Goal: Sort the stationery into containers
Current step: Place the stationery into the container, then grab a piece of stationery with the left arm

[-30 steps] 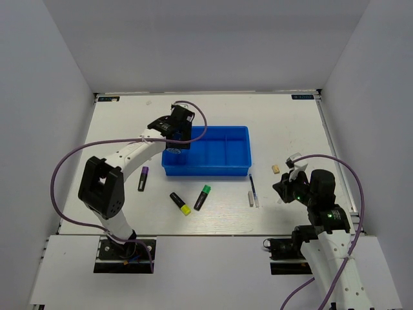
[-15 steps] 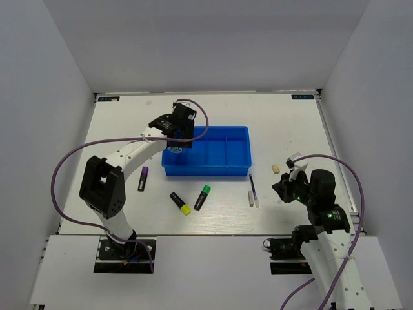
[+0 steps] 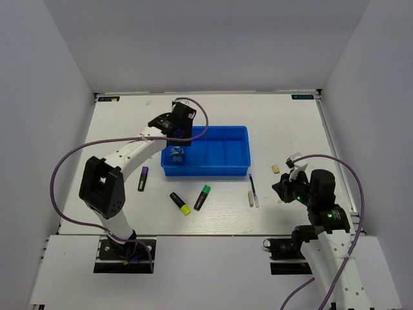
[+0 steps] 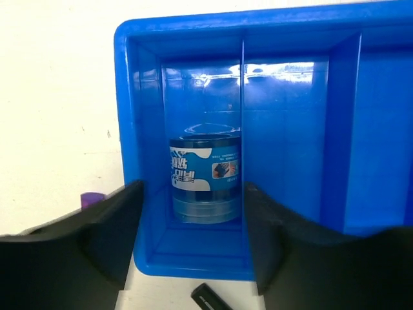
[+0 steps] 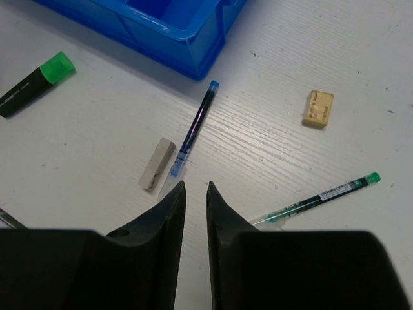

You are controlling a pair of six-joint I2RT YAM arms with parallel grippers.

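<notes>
Left gripper [image 4: 192, 200]: jaws wide, empty, above small bottle [image 4: 205, 177] in blue tray's [image 4: 193, 26] 9 o'clock end compartment. Right gripper [image 5: 193, 194]: jaws narrow, empty; blue pen [image 5: 195, 129] at 12 o'clock.

The bottle [image 4: 205, 177] fills the tray's [image 3: 206, 172] left compartment; the other three give room. A blue pen [image 5: 193, 129] and stick [image 5: 157, 164] lie on the bench [image 5: 361, 58] just ahead of the right fingers [image 5: 158, 223].

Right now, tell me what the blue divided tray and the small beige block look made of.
Bright blue four-compartment tray: moulded plastic, glossy; its inner walls carry bright reflections.
Small beige block: probably a rubber eraser, matt; no shine, softly rounded corners.
</notes>
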